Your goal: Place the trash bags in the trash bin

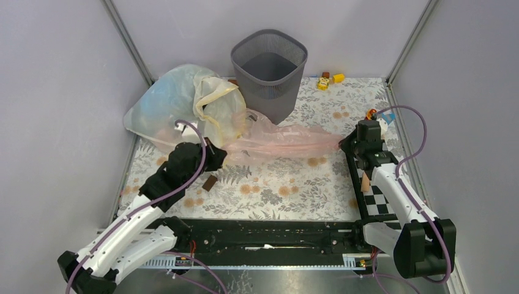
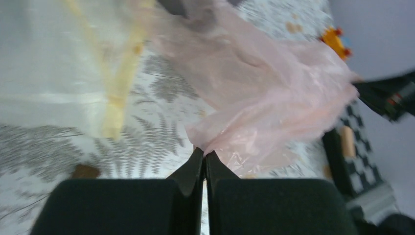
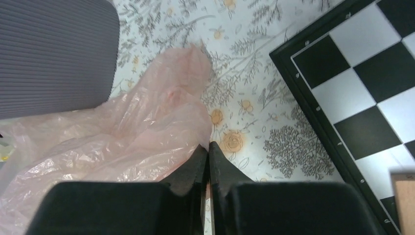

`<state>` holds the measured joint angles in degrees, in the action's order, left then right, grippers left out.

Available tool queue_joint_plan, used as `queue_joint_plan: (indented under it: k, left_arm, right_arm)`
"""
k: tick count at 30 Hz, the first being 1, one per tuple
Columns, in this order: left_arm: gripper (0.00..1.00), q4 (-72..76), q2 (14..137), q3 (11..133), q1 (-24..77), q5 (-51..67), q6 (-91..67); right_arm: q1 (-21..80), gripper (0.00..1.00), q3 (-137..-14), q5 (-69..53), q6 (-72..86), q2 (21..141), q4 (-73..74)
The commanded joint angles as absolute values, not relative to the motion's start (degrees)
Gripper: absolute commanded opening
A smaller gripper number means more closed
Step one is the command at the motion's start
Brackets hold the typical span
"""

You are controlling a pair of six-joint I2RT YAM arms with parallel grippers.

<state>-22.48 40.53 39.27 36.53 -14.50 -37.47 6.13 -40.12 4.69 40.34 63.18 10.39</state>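
The left claw is pressed closed on one end of the pale-pink trash bag, with the thin plastic bunched at its fingertips. The right claw is also closed, pinching the bag's opposite end. Between the two claws the bag stretches crinkled across the floral desk, outside the trash bin and just in front of its base. The bin stands upright at the back of the desk. A larger whitish bag with a cream-yellow rim lies left of the bin. A checkerboard lies beside the right claw.
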Motion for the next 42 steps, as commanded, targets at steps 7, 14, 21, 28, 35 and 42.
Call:
queue_joint_plan:
  k: [7, 14, 21, 28, 35, 42]
  left_arm:
    - [0.00, -16.91, 50.20, 49.49, 45.23, 15.54, -36.62]
    - [0.00, -18.96, 60.19, 58.80, 63.99, 11.77, -33.64]
    - [0.67, -23.99, 67.84, 61.49, 76.86, 4.81, -29.91]
    - [0.99, -36.72, 68.85, 67.72, 79.07, -2.85, -32.66]
    - [0.99, -43.32, 61.93, 77.16, 73.43, -17.47, -32.40]
    - [0.99, -34.26, 66.12, 69.63, 47.91, -5.86, -27.09]
  right_arm:
    - [5.50, 0.33, -45.61, 4.61, 33.32, 63.07, 11.72]
    - [5.53, 0.84, -48.54, 1.38, 32.41, 63.69, 14.52]
    - [5.48, 0.97, -46.84, 2.77, 32.01, 64.11, 14.68]
    - [5.54, 1.00, -46.19, 5.12, 30.06, 63.83, 15.12]
    - [5.52, 1.00, -48.32, 11.90, 28.92, 59.97, 20.14]
    - [5.53, 1.00, -44.52, 11.15, 36.23, 53.72, 29.07]
